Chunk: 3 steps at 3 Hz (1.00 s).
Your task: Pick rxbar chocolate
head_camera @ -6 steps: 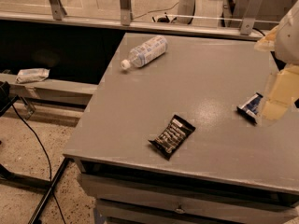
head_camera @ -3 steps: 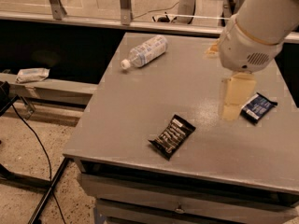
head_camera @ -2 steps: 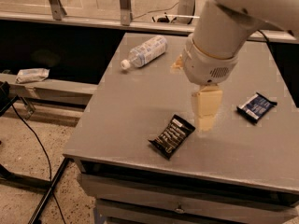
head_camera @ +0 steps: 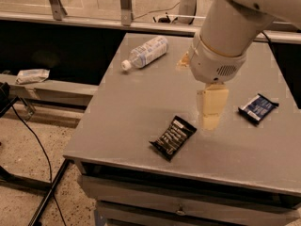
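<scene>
You are looking down on a grey table, which is filling most of the view and standing on a speckled floor. The robot's white arm is reaching in over the table's far right part, its thick rounded housing blocking part of the top. Below that housing the cream gripper is hanging, pointing straight down over the table's middle, a little toward the front edge. It is fully open.

A clear plastic bottle with a white cap is lying on its side near the table's far left corner, the cap pointing toward the left edge. The rxbar, black with white print lines, is lying flat and slanted near the table's front edge, about midway along it. It is sitting just beside the gripper's tip, on the side toward the left edge, with a strip of bare table top showing between the two. A dark-blue wrapper with a white label is lying flat toward the table's right edge, well apart from the rxbar.

Off the table, beyond its left edge, a crumpled white packet is resting on a low ledge. A black cable is trailing across the floor by the table's front left corner.
</scene>
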Available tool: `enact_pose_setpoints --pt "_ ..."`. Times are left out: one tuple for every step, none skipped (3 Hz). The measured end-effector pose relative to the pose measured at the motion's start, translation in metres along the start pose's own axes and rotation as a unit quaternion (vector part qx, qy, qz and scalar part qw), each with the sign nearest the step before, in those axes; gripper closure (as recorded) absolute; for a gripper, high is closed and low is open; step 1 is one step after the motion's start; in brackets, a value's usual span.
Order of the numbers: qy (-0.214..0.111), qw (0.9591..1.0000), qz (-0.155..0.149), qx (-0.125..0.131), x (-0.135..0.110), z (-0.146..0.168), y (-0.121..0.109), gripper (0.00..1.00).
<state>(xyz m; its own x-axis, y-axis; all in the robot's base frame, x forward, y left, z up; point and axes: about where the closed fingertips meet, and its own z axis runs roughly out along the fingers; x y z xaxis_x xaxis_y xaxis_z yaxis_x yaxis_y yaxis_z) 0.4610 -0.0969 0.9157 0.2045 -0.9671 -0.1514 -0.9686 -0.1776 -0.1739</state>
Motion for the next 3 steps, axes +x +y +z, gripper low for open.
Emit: enact_pose_setpoints --pt "0.047 0.9925 -0.096 -0.06 -0.002 0.059 0.016 0.0" --pt "0.079 0.9788 -0.162 -0.098 0.0 0.096 0.026 0.0" --pt "0.085 0.9766 -0.169 -0.102 0.002 0.101 0.028 0.0"
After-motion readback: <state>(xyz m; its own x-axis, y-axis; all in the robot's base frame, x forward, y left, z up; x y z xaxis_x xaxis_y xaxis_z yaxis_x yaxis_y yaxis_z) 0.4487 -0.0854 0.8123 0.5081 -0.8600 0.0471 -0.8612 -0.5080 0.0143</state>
